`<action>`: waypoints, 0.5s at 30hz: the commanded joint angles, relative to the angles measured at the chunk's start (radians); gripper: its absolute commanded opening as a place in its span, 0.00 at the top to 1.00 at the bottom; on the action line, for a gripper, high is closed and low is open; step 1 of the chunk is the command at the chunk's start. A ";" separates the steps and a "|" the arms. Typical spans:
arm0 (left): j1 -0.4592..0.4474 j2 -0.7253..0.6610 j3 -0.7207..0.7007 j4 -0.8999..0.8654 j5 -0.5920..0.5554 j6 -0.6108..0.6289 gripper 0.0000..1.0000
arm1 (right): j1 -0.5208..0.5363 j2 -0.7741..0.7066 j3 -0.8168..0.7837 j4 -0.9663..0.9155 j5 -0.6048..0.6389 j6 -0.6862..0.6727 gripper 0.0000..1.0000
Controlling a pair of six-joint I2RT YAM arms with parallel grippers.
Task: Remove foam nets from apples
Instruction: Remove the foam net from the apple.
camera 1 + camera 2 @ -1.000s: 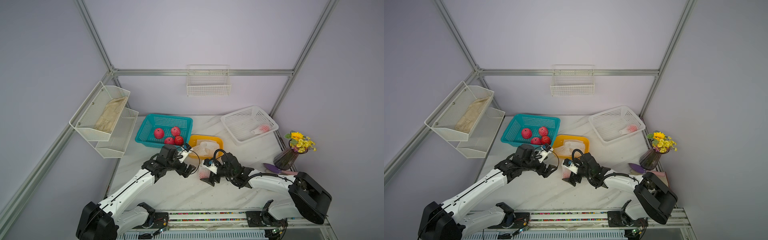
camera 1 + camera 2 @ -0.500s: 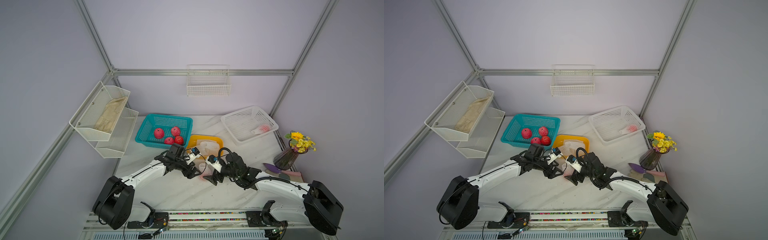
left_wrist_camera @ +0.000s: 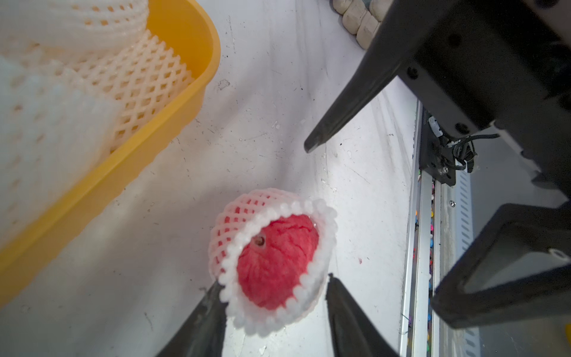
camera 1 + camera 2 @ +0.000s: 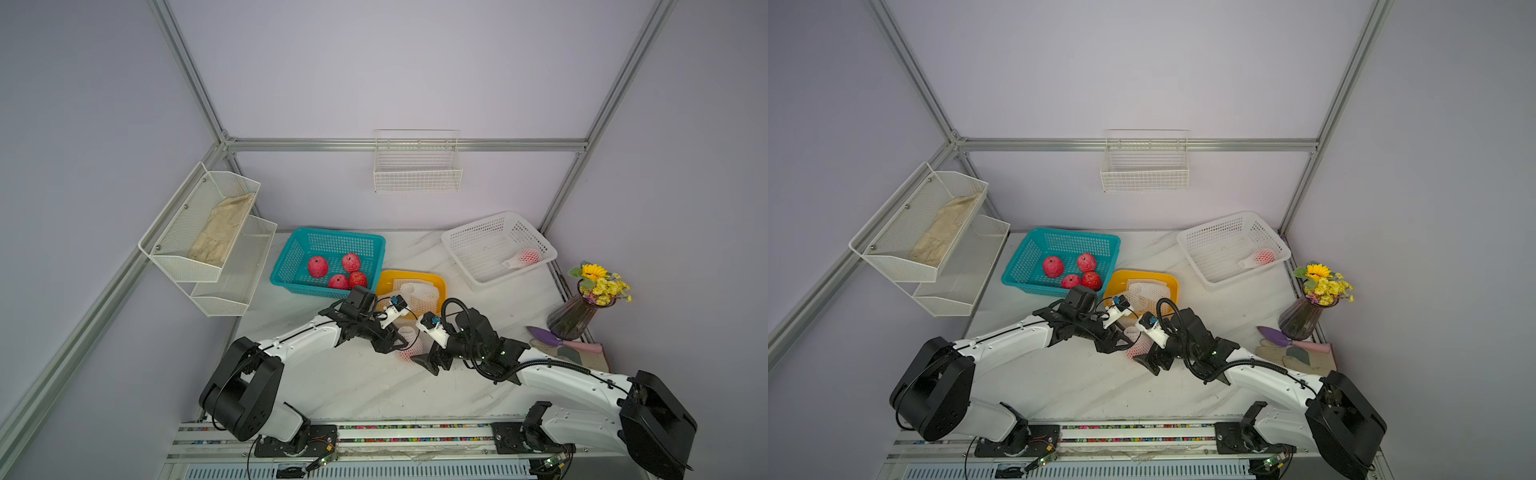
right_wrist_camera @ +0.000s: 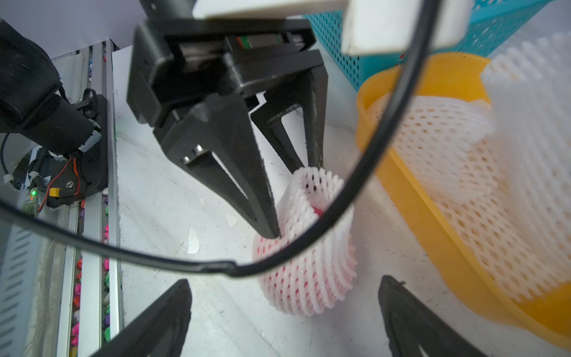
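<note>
Netted apple on the table between both grippers: left at the mesh, right standing wide.

Nearest me, on the marble table (image 4: 365, 386), the apple (image 3: 278, 256) sits in its foam net (image 3: 234, 216), with the stem dimple showing bare at the sleeve's open mouth. My left gripper (image 3: 273, 282) is half-narrowed about that mouth, one fingertip (image 5: 268, 228) pressed into the mesh. Whether it truly has hold, I cannot tell. My right gripper (image 5: 284, 306) is spread wide, a finger on each side of the net, touching nothing. Just behind is the yellow tray (image 4: 386, 276), heaped with loose nets (image 4: 419, 291). Beyond it on the left arm's side, the teal basket (image 4: 291, 253) holds four bare apples (image 4: 318, 266). Far back on the right arm's side, the white basket (image 4: 478, 237) holds one more netted apple (image 4: 528, 257).
</note>
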 commanded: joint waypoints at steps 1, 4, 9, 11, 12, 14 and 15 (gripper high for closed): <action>-0.006 -0.001 0.062 0.042 0.035 0.007 0.60 | -0.005 0.020 0.027 -0.014 -0.002 -0.042 0.05; -0.009 -0.014 0.054 0.046 0.032 0.004 0.67 | -0.003 0.039 0.035 -0.010 -0.012 -0.070 0.05; -0.014 -0.044 0.037 0.051 0.023 0.002 0.77 | -0.010 0.085 0.053 0.011 -0.043 -0.109 0.08; -0.014 -0.068 0.018 0.050 0.012 0.000 0.80 | -0.014 0.113 0.069 0.011 -0.056 -0.117 0.15; -0.013 -0.096 0.011 0.050 0.005 0.000 0.81 | -0.019 0.122 0.073 0.017 -0.072 -0.119 0.18; -0.015 -0.128 -0.009 0.054 -0.007 -0.001 0.82 | -0.028 0.137 0.071 0.051 -0.093 -0.117 0.22; -0.014 -0.144 -0.019 0.056 -0.009 -0.003 0.82 | -0.032 0.144 0.072 0.061 -0.099 -0.118 0.24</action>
